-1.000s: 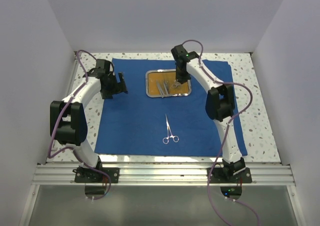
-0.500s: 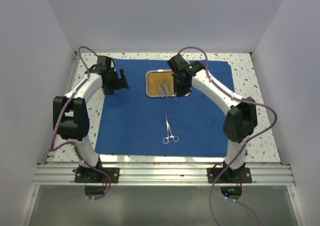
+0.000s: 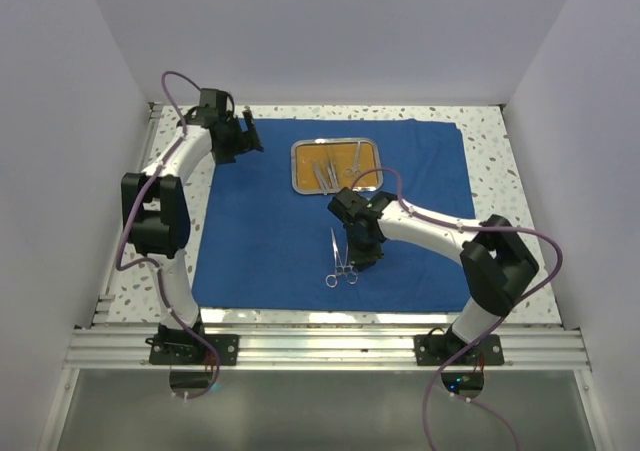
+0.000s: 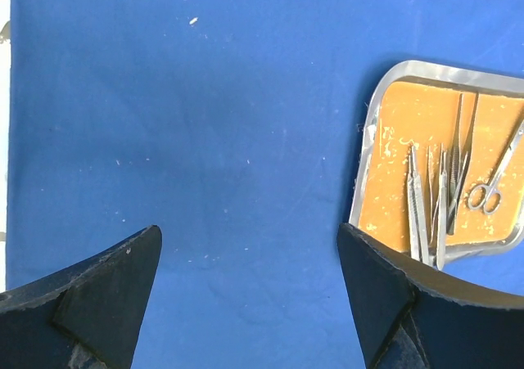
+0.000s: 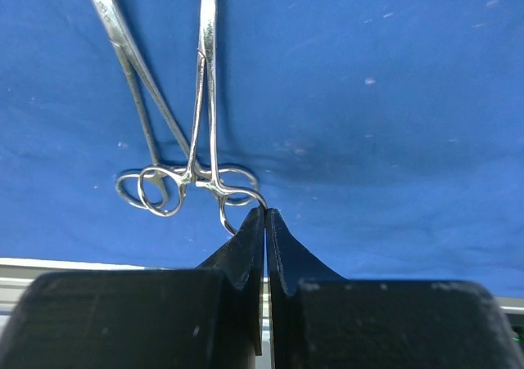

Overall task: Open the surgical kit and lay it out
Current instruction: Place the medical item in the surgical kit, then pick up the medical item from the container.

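Note:
The royal-blue cloth [image 3: 260, 231] lies spread flat on the table. The steel tray [image 3: 337, 143] with its orange-brown floor sits on the far middle of the cloth and holds several thin instruments [image 4: 438, 201] and small scissors [image 4: 490, 191]. My right gripper [image 5: 264, 213] is shut on a ring of silver forceps [image 5: 209, 99], which hang just over the near part of the cloth. Another ring-handled forceps [image 5: 123, 42] lies on the cloth right beside them, the handles overlapping in the right wrist view. My left gripper [image 4: 248, 230] hovers open over bare cloth left of the tray [image 4: 368, 140].
White speckled tabletop [image 3: 520, 241] shows around the cloth, with white walls on three sides. A metal rail [image 3: 320, 346] runs along the near edge just past the cloth. The right arm's elbow [image 3: 495, 256] reaches over the cloth's right side.
My right gripper has come from the tray toward the near cloth beside the lying forceps, carrying forceps by a ring. My left gripper has shifted slightly farther back and stays open.

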`<state>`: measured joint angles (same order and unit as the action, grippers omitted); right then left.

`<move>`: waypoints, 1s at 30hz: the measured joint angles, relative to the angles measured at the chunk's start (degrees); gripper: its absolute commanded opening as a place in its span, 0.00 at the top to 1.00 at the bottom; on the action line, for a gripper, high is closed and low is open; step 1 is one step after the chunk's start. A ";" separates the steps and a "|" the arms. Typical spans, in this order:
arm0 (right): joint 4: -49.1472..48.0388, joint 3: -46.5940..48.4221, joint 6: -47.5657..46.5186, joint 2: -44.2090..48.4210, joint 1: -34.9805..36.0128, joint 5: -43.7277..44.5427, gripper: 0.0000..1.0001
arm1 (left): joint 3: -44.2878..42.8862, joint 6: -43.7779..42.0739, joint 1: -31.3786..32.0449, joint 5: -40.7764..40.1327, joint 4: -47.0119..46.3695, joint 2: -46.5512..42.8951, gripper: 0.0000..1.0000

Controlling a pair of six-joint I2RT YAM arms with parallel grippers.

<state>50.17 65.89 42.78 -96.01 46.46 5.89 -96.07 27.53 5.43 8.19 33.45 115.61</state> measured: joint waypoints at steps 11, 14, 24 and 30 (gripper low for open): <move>1.18 5.14 0.09 -2.75 3.30 0.48 0.17 | 2.56 0.44 0.00 0.44 -0.98 -0.52 0.08; 8.24 14.84 -1.84 -2.97 2.82 4.17 0.18 | 4.61 0.39 0.00 0.26 -0.98 -1.81 0.08; 16.33 52.48 -12.55 -11.67 -12.33 12.04 0.29 | 9.77 0.37 0.00 -0.09 -1.07 -9.03 0.08; 16.41 67.65 -17.20 -30.64 -19.82 12.37 0.38 | 13.75 0.33 0.00 -0.37 -0.72 -13.64 0.08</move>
<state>66.59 133.53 25.58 -126.65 26.63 18.26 -82.32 27.86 5.43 7.81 32.73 101.97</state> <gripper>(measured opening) 0.629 0.921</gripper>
